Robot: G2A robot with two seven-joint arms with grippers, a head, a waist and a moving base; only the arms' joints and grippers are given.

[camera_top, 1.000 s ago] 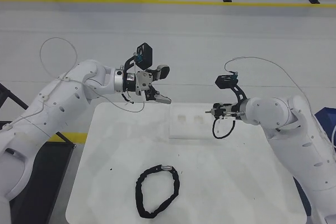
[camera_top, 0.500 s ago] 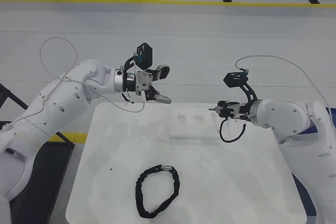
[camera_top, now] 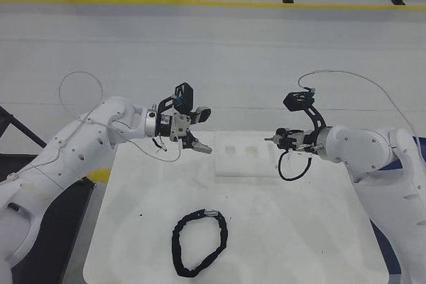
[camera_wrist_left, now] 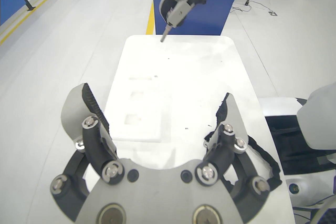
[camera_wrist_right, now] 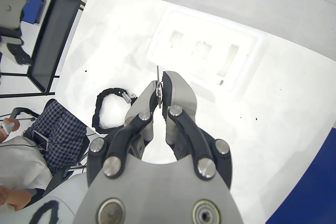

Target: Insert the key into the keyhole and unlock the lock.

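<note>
Inside the right claw (camera_wrist_right: 160, 83), pinched tight, sits the key (camera_wrist_right: 158, 93)

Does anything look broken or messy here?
Yes, one thing. On the left tool, one rubber pad looks ragged and torn along its edge, while the other pad has neat, even ridges. A few dark specks also dot the white table. The right tool grips the key fine.

The table (camera_top: 305, 227) lies bare across its right half and near-right corner; a foam tray (camera_top: 245, 165) blocks the far edge's middle, the chain lock (camera_top: 199, 243) lies by the near edge, and above the far edge the spread left gripper (camera_wrist_left: 156, 93) and the right gripper (camera_top: 272, 139), pinching the key (camera_wrist_right: 158, 93), flank the tray.
</note>
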